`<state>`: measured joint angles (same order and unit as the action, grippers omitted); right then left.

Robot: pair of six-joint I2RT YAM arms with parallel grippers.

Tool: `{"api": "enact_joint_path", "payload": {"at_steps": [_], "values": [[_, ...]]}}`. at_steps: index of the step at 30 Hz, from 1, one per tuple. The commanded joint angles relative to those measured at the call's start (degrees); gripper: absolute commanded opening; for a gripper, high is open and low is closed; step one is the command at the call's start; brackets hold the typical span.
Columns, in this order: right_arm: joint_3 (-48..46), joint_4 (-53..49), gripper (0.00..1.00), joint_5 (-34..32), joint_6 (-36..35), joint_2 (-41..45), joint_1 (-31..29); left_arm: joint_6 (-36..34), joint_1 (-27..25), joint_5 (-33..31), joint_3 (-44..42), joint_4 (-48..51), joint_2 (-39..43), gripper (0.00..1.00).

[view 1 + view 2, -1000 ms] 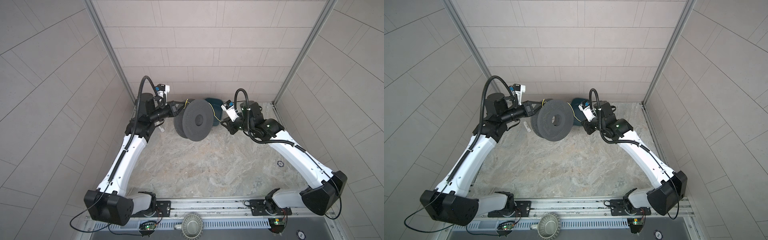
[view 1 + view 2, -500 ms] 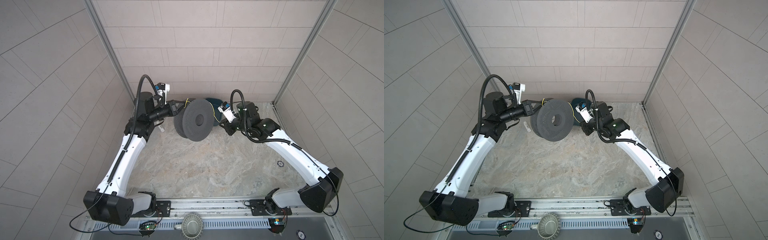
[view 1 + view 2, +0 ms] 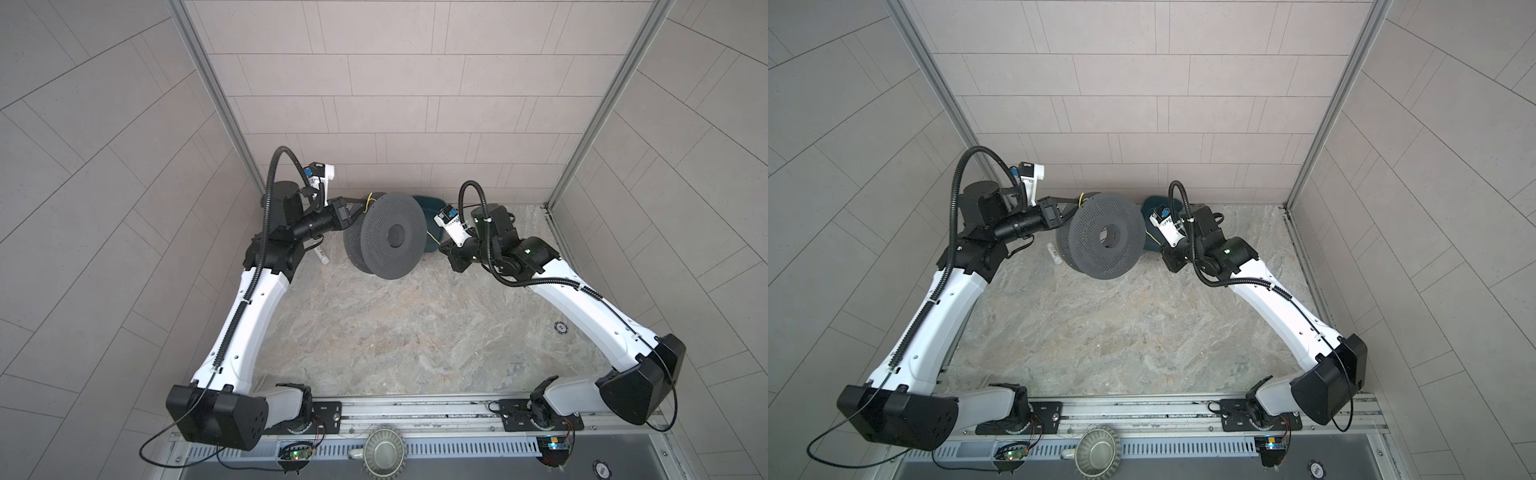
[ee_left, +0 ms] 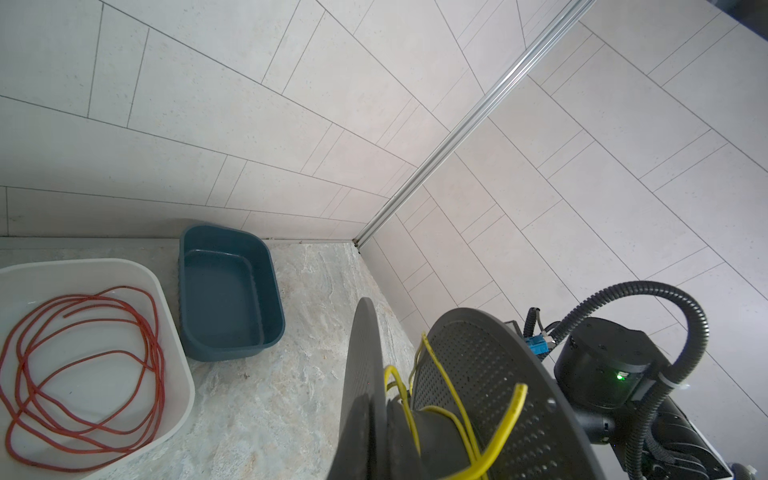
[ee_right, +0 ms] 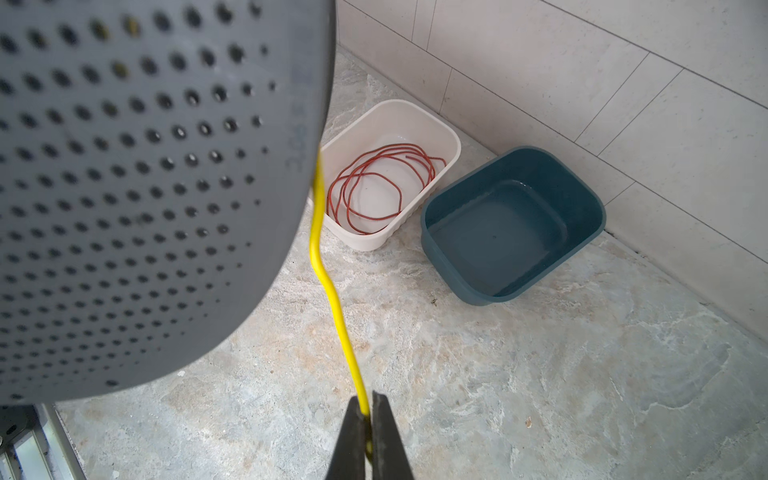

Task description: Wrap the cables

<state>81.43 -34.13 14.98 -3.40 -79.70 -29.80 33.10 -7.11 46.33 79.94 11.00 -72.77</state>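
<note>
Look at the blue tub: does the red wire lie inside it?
No, the red wire lies coiled in the white tub beside the blue tub.

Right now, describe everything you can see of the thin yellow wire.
The thin yellow wire looks smooth, plastic-coated and springy. A few loose turns circle the hub of the dark grey perforated plastic spool, with a cut end sticking free. One slightly kinked strand leaves the spool's rim and runs to the right tool, which is shut on it.
</note>
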Motion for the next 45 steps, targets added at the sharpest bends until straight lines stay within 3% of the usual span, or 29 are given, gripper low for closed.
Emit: {"api": "enact_joint_path", "payload": {"at_steps": [1,10,15,21,32,45], "values": [[0.05,-2.16,0.0,-1.64,1.23,0.51,0.1,2.79,0.61,1.49,3.33,-6.42,1.24,0.0],[-1.4,0.59,0.0,0.29,4.62,0.01,0.56,6.49,0.62,0.15,2.33,-8.51,1.28,0.0],[-5.75,4.54,0.0,1.68,8.8,0.52,0.48,14.81,0.72,-8.07,-1.04,-13.13,1.91,0.0],[-8.75,7.75,0.0,2.93,12.09,0.79,-2.28,18.46,0.53,-15.0,-5.83,-17.12,2.45,0.0],[-9.41,12.13,0.0,0.57,16.16,-0.81,-10.25,19.68,-1.26,-29.75,-11.11,-19.11,5.37,0.0],[-5.57,17.23,0.0,-3.93,21.75,-3.94,-18.01,16.8,-9.43,-47.05,-16.27,-21.2,8.26,0.0]]}}
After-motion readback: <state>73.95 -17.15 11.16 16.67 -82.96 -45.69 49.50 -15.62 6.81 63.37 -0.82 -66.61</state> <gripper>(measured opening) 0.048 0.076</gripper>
